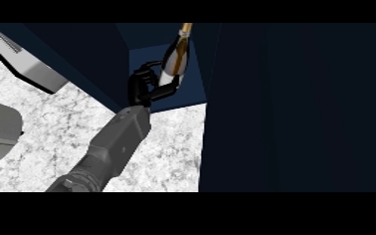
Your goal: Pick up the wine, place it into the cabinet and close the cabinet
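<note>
The dark blue cabinet [294, 104] fills the right side and top of the view, its flat smooth door panel standing open as a tall slab whose near edge drops onto the desk [169, 144]. Left of that edge is a narrow blue opening, boxed in by another dark panel on its left, leaving little side room. The desk is white speckled stone, bare around the arm. 1 grey boxy appliance [29, 67] sits at upper left. 1 grey forearm runs up from the bottom edge. Its black hand [147, 87], which side I cannot tell, is curled round 1 wine bottle [176, 55], slim with a gold neck, tilted inside the opening.
</note>
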### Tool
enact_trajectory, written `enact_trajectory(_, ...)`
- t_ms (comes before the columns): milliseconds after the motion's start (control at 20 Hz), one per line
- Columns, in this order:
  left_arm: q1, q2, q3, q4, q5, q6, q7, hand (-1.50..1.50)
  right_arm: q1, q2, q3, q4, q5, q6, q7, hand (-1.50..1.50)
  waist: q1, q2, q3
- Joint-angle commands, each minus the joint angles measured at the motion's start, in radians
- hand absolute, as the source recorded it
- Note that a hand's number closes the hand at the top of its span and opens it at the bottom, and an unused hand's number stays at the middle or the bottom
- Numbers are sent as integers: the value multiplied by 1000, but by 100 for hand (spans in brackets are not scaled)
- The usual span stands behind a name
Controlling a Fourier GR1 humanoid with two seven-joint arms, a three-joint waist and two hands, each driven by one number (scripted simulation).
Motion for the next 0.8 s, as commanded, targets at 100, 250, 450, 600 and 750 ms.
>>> enact_trajectory(100,-48,-2,-24,-16,20,49,31,150,11,7,-13,-10,-10,-3,-14,-150,6,-2,1)
enact_trajectory(250,-58,-2,-21,-20,36,48,29,150,41,-9,-45,-14,-38,16,-9,-150,5,1,2)
enact_trajectory(450,-111,-2,-27,-11,42,86,58,150,24,-16,-53,4,-29,20,-19,-150,24,2,2)
enact_trajectory(600,-166,-2,-27,-5,46,113,91,150,59,-8,-35,-30,-24,20,-13,-150,18,1,3)
enact_trajectory(750,-185,-2,-36,4,46,113,126,150,24,-12,-55,18,-25,24,-33,-150,22,7,2)
